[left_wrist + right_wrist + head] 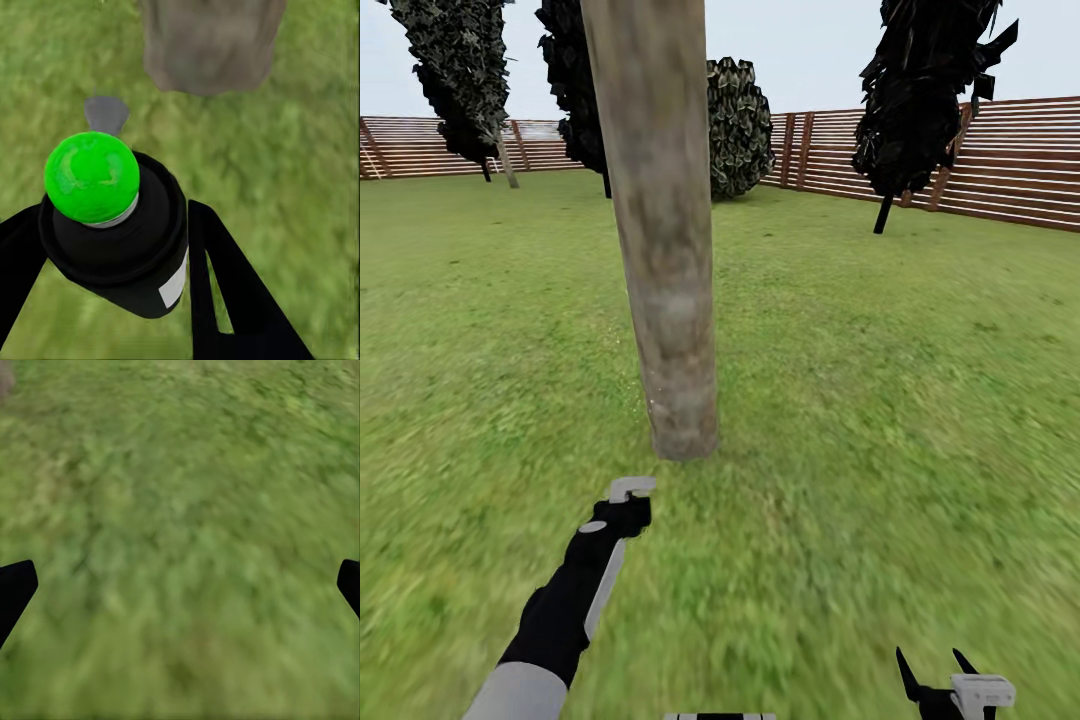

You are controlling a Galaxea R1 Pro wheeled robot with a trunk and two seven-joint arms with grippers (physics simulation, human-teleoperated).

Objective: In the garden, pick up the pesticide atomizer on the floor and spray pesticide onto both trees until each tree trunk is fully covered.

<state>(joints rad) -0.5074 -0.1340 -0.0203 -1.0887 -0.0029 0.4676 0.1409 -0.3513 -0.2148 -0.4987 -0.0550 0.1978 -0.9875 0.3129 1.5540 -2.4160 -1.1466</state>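
A thick, mottled grey-beige tree trunk [665,250] rises from the grass straight ahead, and its base [206,45] also shows in the left wrist view. My left gripper [622,515] is held low just in front of that base, shut on the pesticide atomizer [112,232]. The atomizer is a black bottle with a bright green cap and a white label. Its grey nozzle [632,487] points toward the trunk. My right gripper [940,668] hangs at the lower right over bare grass. Its dark fingertips [15,589] are spread wide, with nothing between them.
Green lawn [880,400] stretches all around. A brown slat fence [1020,160] closes the far side. Along it stand another tree with a thin pale trunk [507,165] at the far left, a leafy bush [738,125] behind the trunk and a dark tree [920,100] at the right.
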